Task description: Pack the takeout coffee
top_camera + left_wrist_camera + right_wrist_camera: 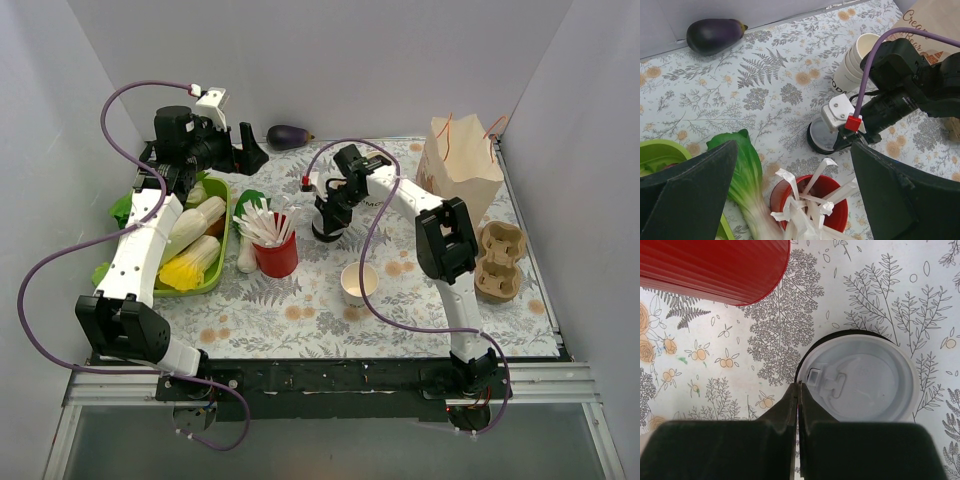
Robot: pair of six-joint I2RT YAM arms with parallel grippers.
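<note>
The takeout coffee cup (359,284), small and cream, stands open-topped near the table's middle front. A round white lid (860,377) lies on a flat black lid (798,369) further back, to the right of the red cup. My right gripper (799,386) is shut, pointing down, its tips at the white lid's left rim; whether the rim is pinched does not show. The top view shows this gripper (328,228) low over the lids. My left gripper (252,152) hangs wide open at the back left, holding nothing, and looks down on the white lid (827,135).
A red cup (275,250) full of wrapped straws stands left of the lids. A stack of cream cups (857,62), a brown paper bag (460,160) and a pulp cup carrier (500,262) are to the right. A green vegetable tray (222,262) and an eggplant (289,136) are at left and back.
</note>
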